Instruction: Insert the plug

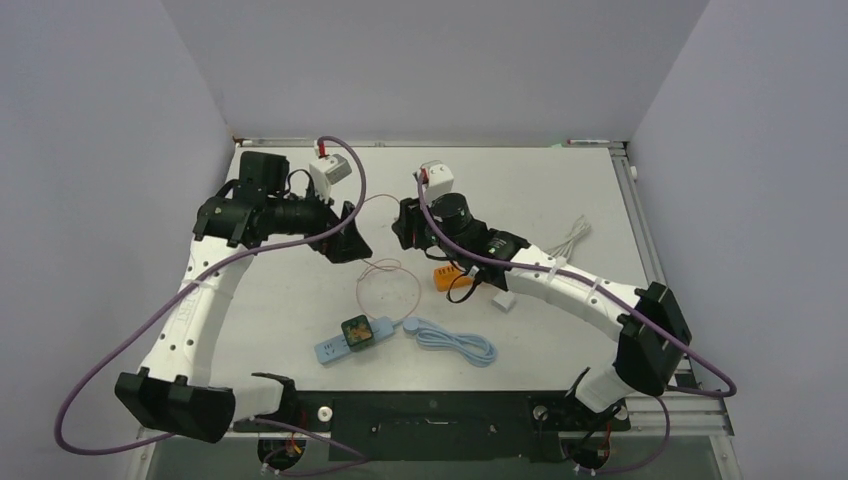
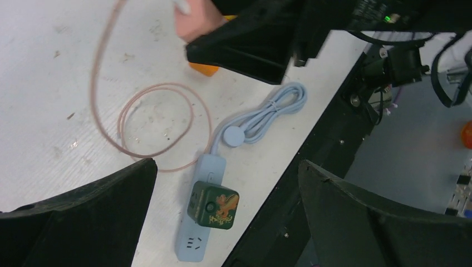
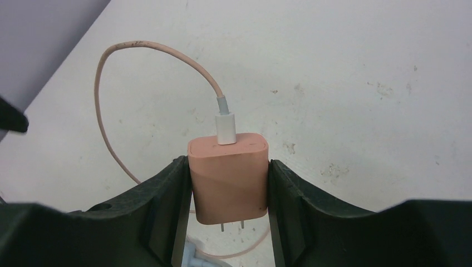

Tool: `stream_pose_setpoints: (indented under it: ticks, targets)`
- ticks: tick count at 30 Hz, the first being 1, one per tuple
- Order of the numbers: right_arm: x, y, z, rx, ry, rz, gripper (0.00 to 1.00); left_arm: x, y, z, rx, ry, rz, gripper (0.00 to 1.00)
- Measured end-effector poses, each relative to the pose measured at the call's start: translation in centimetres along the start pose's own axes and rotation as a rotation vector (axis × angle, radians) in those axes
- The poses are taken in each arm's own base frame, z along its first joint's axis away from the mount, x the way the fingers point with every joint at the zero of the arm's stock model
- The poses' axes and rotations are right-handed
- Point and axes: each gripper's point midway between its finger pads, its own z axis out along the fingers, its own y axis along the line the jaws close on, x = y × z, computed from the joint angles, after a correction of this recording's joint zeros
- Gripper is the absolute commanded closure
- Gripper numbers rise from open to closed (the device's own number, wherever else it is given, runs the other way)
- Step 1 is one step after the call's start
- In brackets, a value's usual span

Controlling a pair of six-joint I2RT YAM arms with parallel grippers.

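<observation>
- Right gripper (image 3: 228,186) clamped on the pink charger plug (image 3: 227,167), prongs bare, apparently clear of the table.
- Left gripper (image 2: 225,167) apart, empty, in the air near the right gripper.
- Grasp done; carrying, aligning and inserting are left.

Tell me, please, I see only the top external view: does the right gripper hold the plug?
Observer: Yes. In the right wrist view the right gripper is shut on the pink charger, one finger on each side.
Operator: Are its prongs free?
Observer: Two bare prongs stick out of the end opposite the white cable connector.
Operator: Is a socket free on the strip?
Observer: The left wrist view shows an unused socket on the power strip, beside the green cube adapter.
</observation>
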Motion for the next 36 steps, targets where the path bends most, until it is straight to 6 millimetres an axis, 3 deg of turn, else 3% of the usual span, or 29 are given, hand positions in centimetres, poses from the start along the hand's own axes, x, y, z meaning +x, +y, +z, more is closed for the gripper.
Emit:
stream_pose_setpoints:
  ticks: [3,6,9,13,16,22,25,30,36]
  targets:
    - [-2.4,-0.5,-0.3,0.06,-0.049,0.062,0.91,-0.4,-2.8,0.1,0.062,-0.021,0.066,0.07]
    - [-7.1,-0.5,-1.0,0.082,-0.146,0.132,0.89,-1.1,-4.7,-0.2,0.098,-0.058,0.118,0.0]
    - [-11.9,-1.4,-2.3,0.086,-0.258,0.221,0.88,-2.0,-5.7,-0.3,0.116,-0.097,0.164,0.04]
    - [-14.5,-3.3,-3.8,0.096,-0.331,0.337,0.88,-3.1,-6.8,0.1,0.117,-0.163,0.246,0.04]
    - [-14.3,-2.4,-3.8,0.047,-0.333,0.407,0.87,-3.8,-7.3,0.6,0.083,-0.221,0.309,0.04]
    - [-10.0,0.9,-3.1,-0.078,-0.249,0.535,0.87,-5.6,-6.9,1.4,-0.007,-0.308,0.353,0.04]
    - [-9.0,2.4,-3.0,-0.131,-0.219,0.584,0.87,-6.8,-6.2,1.3,-0.066,-0.35,0.352,0.04]
    - [-9.3,4.6,-3.5,-0.222,-0.218,0.657,0.87,-7.6,-5.0,1.4,-0.131,-0.389,0.345,0.04]
    - [-9.8,6.7,-4.4,-0.303,-0.224,0.718,0.87,-6.5,-3.8,2.5,-0.164,-0.361,0.324,0.01]
